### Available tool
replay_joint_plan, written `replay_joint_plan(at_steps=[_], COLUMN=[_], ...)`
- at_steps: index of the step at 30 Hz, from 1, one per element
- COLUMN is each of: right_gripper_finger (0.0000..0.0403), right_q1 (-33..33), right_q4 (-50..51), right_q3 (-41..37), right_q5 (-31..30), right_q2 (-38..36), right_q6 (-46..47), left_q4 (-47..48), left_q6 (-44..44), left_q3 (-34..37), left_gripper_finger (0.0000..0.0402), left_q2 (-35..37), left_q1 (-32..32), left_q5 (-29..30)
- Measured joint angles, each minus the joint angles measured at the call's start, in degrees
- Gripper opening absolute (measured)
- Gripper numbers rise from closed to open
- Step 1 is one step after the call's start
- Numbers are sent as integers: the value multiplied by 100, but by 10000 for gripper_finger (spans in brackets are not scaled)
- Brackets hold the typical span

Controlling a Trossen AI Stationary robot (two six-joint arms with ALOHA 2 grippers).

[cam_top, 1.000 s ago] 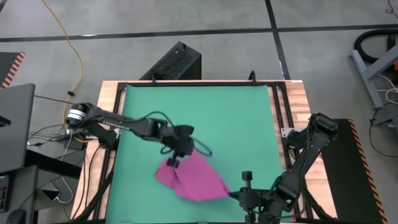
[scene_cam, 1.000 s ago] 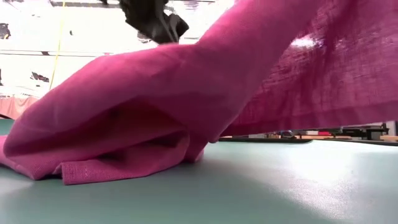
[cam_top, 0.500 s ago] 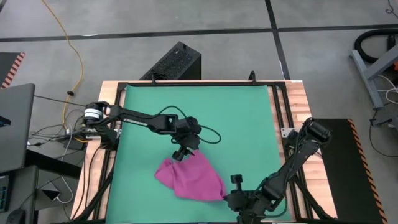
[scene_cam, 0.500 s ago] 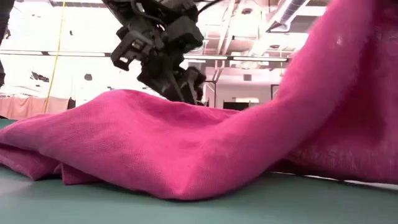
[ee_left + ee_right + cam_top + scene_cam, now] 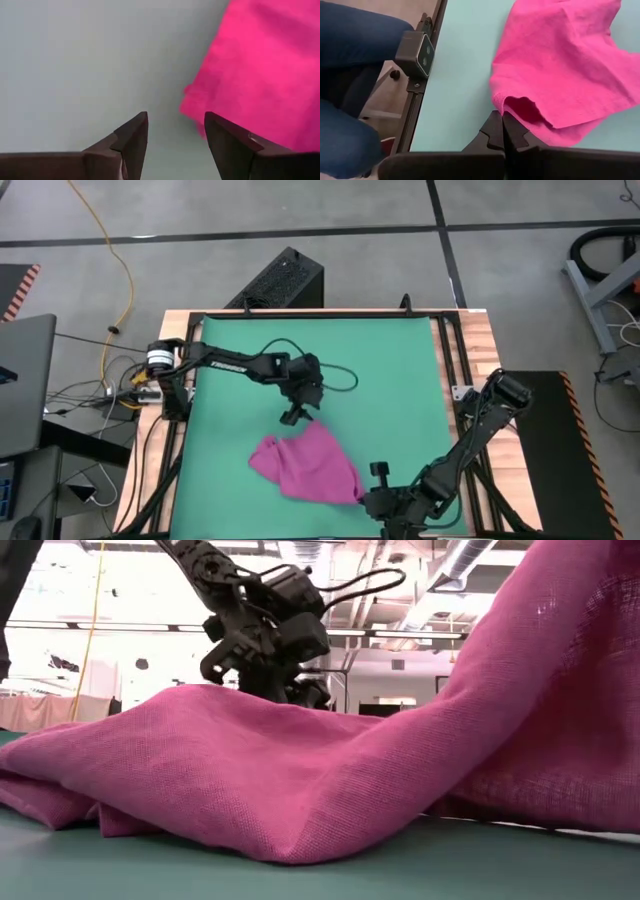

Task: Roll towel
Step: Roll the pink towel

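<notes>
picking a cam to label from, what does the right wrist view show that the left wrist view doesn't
Only the right wrist view shows the right gripper, its fingers shut on an edge of the towel, plus a small camera on the table's edge and a person's legs in jeans beyond it. Only the left wrist view shows the left gripper, open and empty over bare mat, just off the towel's edge. Both share the pink towel and the green mat.

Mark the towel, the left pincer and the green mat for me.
towel (image 5: 305,463): high view, middle of the cloth.
left pincer (image 5: 175,137): left wrist view, midway between its open fingertips.
green mat (image 5: 380,370): high view, bare centre.
</notes>
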State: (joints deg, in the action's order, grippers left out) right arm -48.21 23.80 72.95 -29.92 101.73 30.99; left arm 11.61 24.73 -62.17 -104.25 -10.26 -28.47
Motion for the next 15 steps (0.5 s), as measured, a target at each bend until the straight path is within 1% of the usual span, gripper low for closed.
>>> replay_joint_plan(at_steps=[2,4,12,15], right_gripper_finger=[0,0,0,0], right_q1=[0,0,37,37], right_q4=[6,10,72,133], right_q3=[0,0,4,4], right_q5=[-1,-1,-2,-3], right_q2=[0,0,0,-2], right_q6=[5,4,5,5], left_q4=[0,-113,-75,-55], left_q6=[-173,-315,-687,-815], left_q3=[-1,-17,-223,-288], left_gripper_finger=[185,185,185,185], left_q2=[-13,-158,-860,-924], left_q1=[-152,-210,-227,-245], left_q5=[-536,-820,-877,-1135])
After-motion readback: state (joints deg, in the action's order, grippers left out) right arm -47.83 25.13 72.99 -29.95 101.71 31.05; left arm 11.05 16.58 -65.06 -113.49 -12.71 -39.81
